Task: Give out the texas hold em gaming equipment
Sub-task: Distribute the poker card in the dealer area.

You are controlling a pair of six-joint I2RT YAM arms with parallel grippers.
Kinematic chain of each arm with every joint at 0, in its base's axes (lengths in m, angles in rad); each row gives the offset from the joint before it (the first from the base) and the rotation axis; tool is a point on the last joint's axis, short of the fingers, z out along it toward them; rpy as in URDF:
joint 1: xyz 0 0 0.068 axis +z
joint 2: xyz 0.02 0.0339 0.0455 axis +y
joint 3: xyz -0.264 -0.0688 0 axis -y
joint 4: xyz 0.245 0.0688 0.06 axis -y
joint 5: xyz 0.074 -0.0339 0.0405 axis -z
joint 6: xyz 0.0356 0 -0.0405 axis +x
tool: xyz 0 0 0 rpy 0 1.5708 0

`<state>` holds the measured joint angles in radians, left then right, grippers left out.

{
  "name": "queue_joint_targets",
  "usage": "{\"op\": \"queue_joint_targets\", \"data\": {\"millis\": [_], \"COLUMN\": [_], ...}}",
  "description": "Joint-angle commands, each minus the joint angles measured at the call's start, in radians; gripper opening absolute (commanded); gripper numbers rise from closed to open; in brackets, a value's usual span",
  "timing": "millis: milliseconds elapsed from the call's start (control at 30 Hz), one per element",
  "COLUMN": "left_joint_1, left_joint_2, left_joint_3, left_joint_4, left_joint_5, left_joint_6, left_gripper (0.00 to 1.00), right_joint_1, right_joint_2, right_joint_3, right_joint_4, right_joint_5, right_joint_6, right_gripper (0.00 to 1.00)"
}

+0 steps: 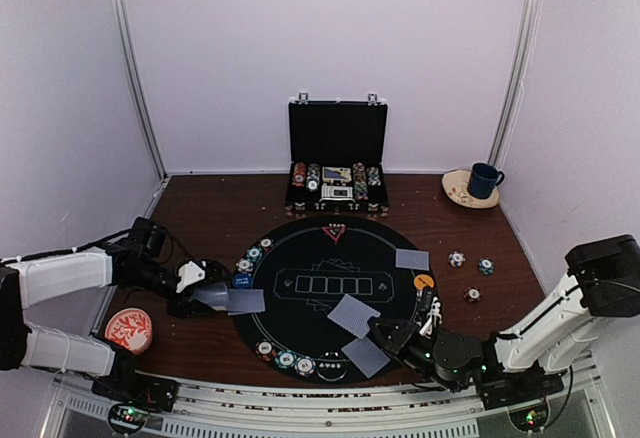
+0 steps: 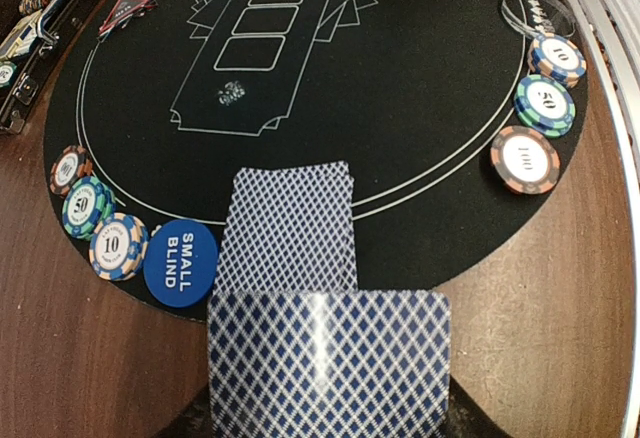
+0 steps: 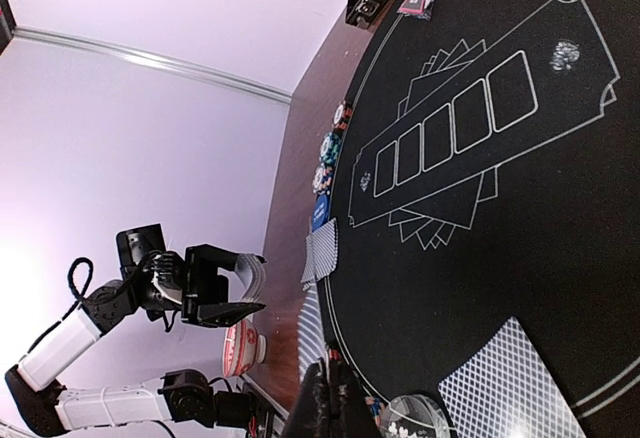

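Observation:
My left gripper [image 1: 205, 296] hovers at the round black mat's [image 1: 300, 248] left edge, shut on a deck of grey-blue-backed cards [image 2: 328, 358]. Just beyond the deck two overlapping cards lie face down beside the blue small-blind button [image 2: 180, 261] and three chips [image 2: 118, 246]. My right gripper [image 1: 383, 336] is low over the mat's near right part, shut, with a card [image 3: 312, 333] pinched edge-on. Other cards [image 1: 353, 315] [image 1: 412, 258] lie on the mat, with an orange button [image 1: 424, 282], near-edge chips [image 2: 545, 103] and a red triangle marker [image 1: 334, 230].
An open black briefcase [image 1: 337, 158] with chip rows stands behind the mat. A red-and-white dish [image 1: 129, 329] sits near the left arm. A blue mug [image 1: 485, 180] on a plate is at the back right. Three loose chips [image 1: 472, 294] lie right of the mat.

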<state>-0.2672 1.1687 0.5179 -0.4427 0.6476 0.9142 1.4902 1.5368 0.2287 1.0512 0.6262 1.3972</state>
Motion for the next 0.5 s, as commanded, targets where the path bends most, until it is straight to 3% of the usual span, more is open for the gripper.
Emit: {"op": "queue_joint_targets", "data": {"millis": [0,100,467], "left_joint_1": [0.006,0.006,0.006], "left_joint_2": [-0.003,-0.003,-0.007], "left_joint_3": [0.004,0.005,0.004], "left_joint_4": [0.033,0.033,0.034], "left_joint_5": [0.01,0.008,0.01], "left_joint_6": [-0.011,-0.011,-0.014], "left_gripper": [0.11,0.11,0.11], "right_joint_1": [0.081,0.121,0.173], "right_joint_2": [-0.066,-0.059,0.082], "right_joint_3": [0.009,0.024,-0.022], "right_joint_4": [-0.248,-0.332,-0.228], "right_joint_5": [0.217,0.255,0.238], "right_joint_6": [0.124,0.186,0.307], "right_gripper": [0.0,0.0,0.0]}}
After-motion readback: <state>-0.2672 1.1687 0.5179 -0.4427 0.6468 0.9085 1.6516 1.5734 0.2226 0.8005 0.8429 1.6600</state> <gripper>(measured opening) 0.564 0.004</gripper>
